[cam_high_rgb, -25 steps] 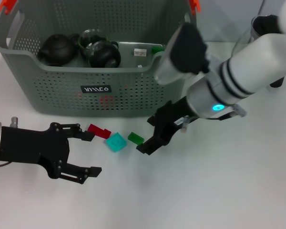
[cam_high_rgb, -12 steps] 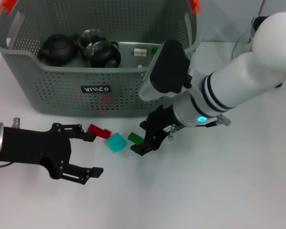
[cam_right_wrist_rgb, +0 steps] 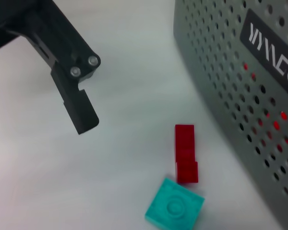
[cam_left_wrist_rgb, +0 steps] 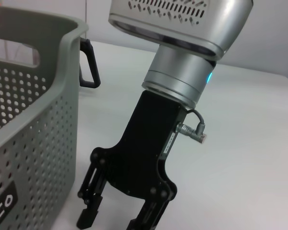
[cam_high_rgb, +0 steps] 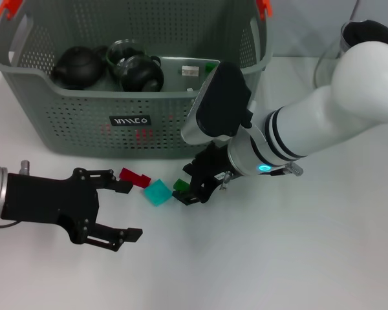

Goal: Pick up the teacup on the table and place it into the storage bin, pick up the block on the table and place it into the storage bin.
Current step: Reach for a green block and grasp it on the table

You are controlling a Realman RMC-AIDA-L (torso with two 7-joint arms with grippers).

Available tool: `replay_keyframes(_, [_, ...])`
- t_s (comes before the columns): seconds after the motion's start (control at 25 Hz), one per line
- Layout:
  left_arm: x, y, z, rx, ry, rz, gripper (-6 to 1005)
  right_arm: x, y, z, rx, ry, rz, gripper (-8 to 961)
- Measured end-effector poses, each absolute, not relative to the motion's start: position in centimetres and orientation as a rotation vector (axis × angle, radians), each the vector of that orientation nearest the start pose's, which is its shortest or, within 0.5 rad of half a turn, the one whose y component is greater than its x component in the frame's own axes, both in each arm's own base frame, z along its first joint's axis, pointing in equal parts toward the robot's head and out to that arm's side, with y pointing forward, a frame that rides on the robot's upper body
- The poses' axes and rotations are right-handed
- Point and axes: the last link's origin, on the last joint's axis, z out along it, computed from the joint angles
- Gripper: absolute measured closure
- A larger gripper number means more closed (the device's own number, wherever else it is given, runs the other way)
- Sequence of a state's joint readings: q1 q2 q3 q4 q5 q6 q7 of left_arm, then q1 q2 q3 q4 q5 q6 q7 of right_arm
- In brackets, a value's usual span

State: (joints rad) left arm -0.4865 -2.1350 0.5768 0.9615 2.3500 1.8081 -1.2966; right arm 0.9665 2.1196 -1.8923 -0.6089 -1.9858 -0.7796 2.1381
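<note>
The grey-green storage bin (cam_high_rgb: 84, 106) stands at the back, and its wall (cam_right_wrist_rgb: 240, 72) also fills one side of the right wrist view. Three dark tea vessels (cam_high_rgb: 141, 72) lie inside it; I cannot tell which is the teacup. In front of the bin a small green block (cam_high_rgb: 179, 185) lies on the table. My right gripper (cam_high_rgb: 189, 186) is low over it, open, with a finger on either side. The left wrist view shows that gripper (cam_left_wrist_rgb: 113, 221) with its fingers spread. My left gripper (cam_high_rgb: 128, 210) hovers open at the lower left, holding nothing.
A red block (cam_high_rgb: 135, 177) (cam_right_wrist_rgb: 186, 153) and a teal block (cam_high_rgb: 158, 192) (cam_right_wrist_rgb: 175, 210) lie between the two grippers. A glass vessel with a black top (cam_high_rgb: 359, 32) stands at the back right. One finger of the left gripper (cam_right_wrist_rgb: 79, 110) shows in the right wrist view.
My right arm has swung left and lowered, bringing its gripper from beside the green block to right over it. The left gripper has barely moved.
</note>
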Motion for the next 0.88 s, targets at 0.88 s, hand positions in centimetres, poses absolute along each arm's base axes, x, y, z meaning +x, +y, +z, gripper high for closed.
replay_keyframes(0.88, [-27.40, 29.73, 2.12, -2.940, -0.356, -0.358, 94, 13.85, 37.77, -15.73, -2.861, 0.360, -0.246, 561])
